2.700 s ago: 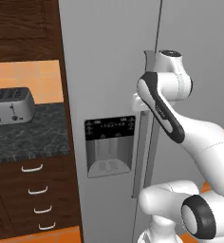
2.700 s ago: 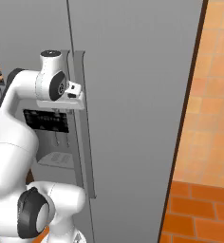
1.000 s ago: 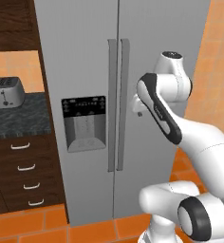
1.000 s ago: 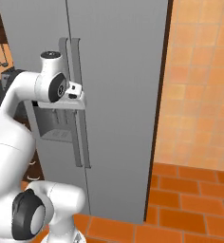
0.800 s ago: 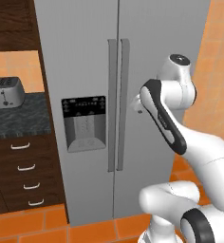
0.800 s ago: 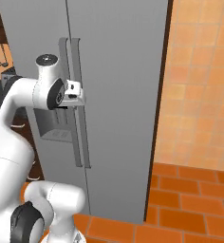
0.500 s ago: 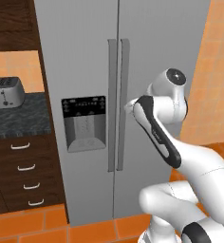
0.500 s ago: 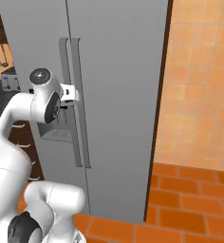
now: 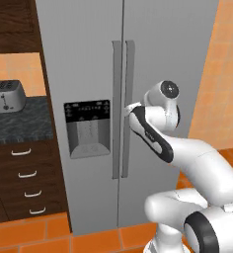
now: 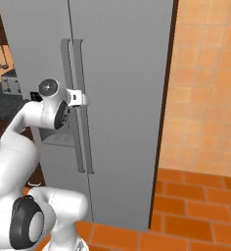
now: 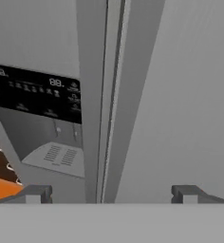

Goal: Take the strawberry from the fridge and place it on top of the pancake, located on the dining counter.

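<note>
The fridge [image 9: 89,59] is taking up most of the shot, tall and light grey, both doors sitting closed with the two long vertical handles [image 9: 123,108] running side by side down the middle seam. So whatever's inside isn't showing at all. The white arm [image 9: 187,153] is bending up from the base and reaching in toward those handles at about mid height. Left of the fridge a dark speckled worktop [image 9: 19,121] is carrying a silver toaster [image 9: 5,96], with dark wood drawers [image 9: 24,183] underneath. The black dispenser panel [image 9: 87,126] is sitting in the left door. Smallest bit: the claw [image 11: 111,193] is spread wide open, gripping nothing, fingertips [image 11: 35,192] still short of the handle pair and the door.
</note>
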Controlling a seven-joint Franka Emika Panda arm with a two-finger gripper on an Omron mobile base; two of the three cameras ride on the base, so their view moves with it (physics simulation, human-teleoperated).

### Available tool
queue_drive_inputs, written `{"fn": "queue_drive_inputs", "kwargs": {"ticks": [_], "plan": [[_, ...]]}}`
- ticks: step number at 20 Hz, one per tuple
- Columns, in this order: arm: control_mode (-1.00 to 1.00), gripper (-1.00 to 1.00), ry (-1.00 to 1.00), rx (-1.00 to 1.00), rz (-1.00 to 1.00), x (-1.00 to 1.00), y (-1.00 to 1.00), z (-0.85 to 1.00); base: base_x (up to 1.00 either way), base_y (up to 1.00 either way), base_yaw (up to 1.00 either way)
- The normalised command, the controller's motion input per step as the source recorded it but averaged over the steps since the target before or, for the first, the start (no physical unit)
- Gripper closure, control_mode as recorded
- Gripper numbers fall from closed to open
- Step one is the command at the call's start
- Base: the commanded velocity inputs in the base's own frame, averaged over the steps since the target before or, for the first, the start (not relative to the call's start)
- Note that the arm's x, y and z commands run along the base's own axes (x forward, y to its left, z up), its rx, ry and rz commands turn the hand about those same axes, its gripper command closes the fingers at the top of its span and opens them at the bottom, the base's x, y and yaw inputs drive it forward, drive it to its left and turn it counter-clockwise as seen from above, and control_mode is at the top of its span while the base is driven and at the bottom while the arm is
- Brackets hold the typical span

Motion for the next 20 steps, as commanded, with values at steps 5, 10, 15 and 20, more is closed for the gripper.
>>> {"fn": "queue_drive_inputs", "kwargs": {"ticks": [5,10,15,20], "plan": [[-1.00,-1.00,0.00,0.00,-0.02,0.51,-0.08,0.00,0.00,0.00,0.00],[-1.00,-1.00,0.00,0.00,-0.03,0.57,0.00,-0.03,0.00,0.00,0.00],[-1.00,-1.00,0.00,0.00,-0.02,0.53,0.00,-0.05,0.00,0.00,0.00],[-1.00,-1.00,-0.04,0.00,-0.01,0.41,0.01,-0.15,0.00,0.00,0.00]]}}
